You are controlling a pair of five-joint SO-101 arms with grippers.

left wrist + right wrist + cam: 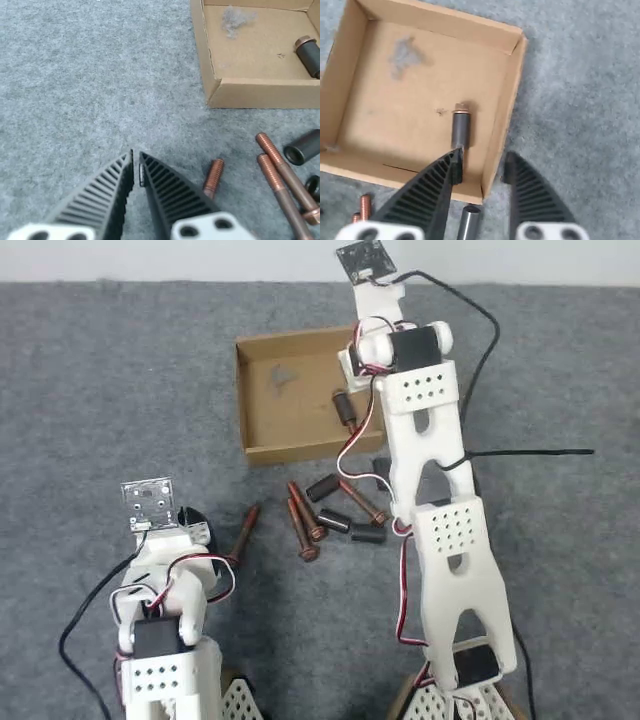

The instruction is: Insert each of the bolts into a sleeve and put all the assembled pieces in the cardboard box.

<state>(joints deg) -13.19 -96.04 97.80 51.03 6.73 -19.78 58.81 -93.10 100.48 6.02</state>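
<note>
Table (pixel 100 390) covered in grey felt-ish cloth, fuzzy and totally matt. Cardboard box (pixel 300 452) in plain brown paperboard, matt, with a pale scuffed patch on its floor. Bolts (pixel 303 508) in copper-coloured metal, threaded and rough along the shank, dull sheen. Sleeves (pixel 334 521) dark and smooth, slightly shiny, metal by the look of it. Same combo on the assembled piece (pixel 460 127) inside the box. Left gripper (pixel 136 157) and right gripper (pixel 484 156) in black ribbed plastic, matt. Arm shells (pixel 455 540) in white plastic, smooth, dotted with holes.
</note>
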